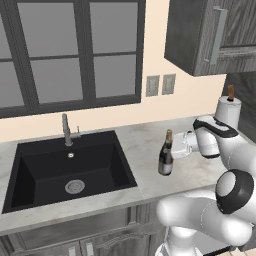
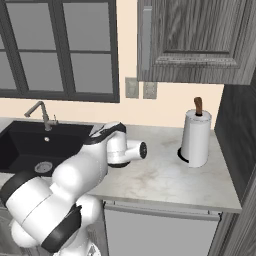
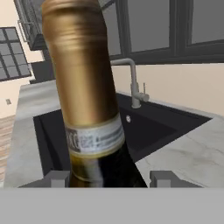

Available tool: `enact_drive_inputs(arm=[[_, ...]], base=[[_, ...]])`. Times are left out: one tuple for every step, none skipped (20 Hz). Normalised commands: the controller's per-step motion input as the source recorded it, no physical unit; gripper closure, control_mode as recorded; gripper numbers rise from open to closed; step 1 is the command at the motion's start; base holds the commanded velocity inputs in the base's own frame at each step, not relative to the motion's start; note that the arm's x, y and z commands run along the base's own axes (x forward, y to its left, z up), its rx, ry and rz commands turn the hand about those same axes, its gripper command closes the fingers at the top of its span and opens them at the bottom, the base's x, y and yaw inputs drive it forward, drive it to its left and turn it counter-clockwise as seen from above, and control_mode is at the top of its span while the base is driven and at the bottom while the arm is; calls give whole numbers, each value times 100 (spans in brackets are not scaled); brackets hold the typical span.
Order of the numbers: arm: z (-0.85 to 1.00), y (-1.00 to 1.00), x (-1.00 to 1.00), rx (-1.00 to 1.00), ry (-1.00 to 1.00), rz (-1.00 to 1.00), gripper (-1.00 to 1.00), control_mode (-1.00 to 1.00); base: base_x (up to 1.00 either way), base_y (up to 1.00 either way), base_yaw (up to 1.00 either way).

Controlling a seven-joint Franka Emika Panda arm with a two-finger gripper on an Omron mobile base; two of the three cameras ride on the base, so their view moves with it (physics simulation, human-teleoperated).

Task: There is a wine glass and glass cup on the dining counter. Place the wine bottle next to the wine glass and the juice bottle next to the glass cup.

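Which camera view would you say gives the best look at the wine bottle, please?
The left base view: the whole wine bottle stands upright on the marble counter right of the sink, with the gripper at its side. The hand view shows only its gold-foil neck, close up. In the right base view the arm hides it.

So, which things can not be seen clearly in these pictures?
- Wine bottle: in the hand view its base is cut off by the bottom edge and its top by the upper edge.
- Gripper: in the left base view the fingers are too small to judge the contact with the bottle.
- Counter: in the right base view the arm hides the part beside the sink.
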Motion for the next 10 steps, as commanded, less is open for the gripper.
enact_drive_inputs(arm=[[44,0,-27,9,0,5,100,-100],[45,0,-32,6,0,5,100,-100],[49,1,-33,3,0,3,100,-100],[48,4,-32,0,1,1,100,-100],[48,3,-33,0,0,1,100,-100],[51,1,-35,0,0,3,100,-100],[51,1,-37,0,0,4,100,-100],[53,0,-37,0,-1,5,100,-100],[51,0,-36,0,-4,5,100,-100],[49,0,-35,0,-3,5,100,-100]], base=[[0,0,0],[0,0,0],[0,0,0],[0,0,0],[0,0,0],[0,0,0],[0,0,0],[0,0,0],[0,0,0],[0,0,0]])
